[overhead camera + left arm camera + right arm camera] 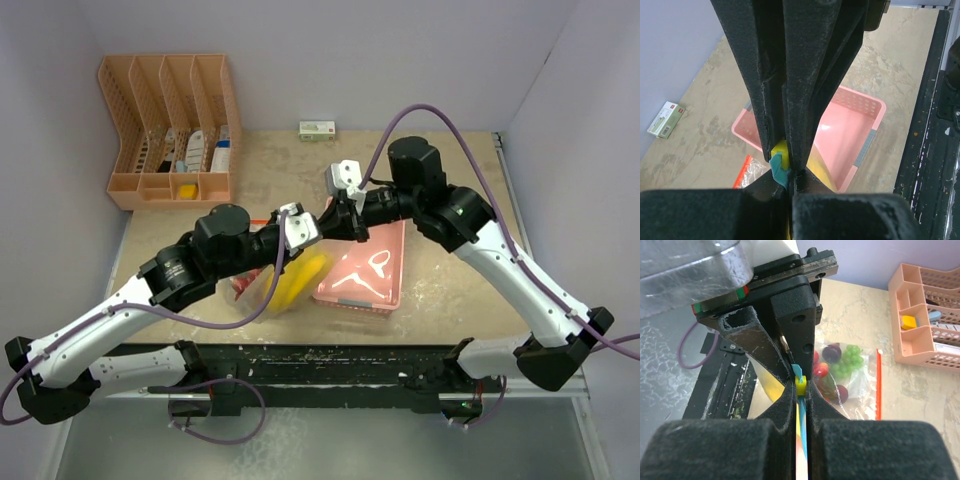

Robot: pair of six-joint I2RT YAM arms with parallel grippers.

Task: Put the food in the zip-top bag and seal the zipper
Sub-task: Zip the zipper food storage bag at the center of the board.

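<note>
The clear zip-top bag [857,392] lies on the table left of the pink basket [372,292], its top edge lifted. Inside it I see green grapes [847,360], red strawberries [821,370], a dark fruit [832,351] and yellow bananas [298,280]. My right gripper [800,388] is shut on the yellow zipper slider [800,385], which sits on the teal zipper strip [804,415]. My left gripper [789,182] is shut on the end of the teal strip [777,169], right against the slider [780,150]. Both grippers meet above the bag [325,220].
The pink basket [862,102] stands just right of the bag. An orange desk organizer [170,125] with small items stands at the back left. A small white-and-green box [317,129] lies at the back wall. The table's front edge runs along a dark rail.
</note>
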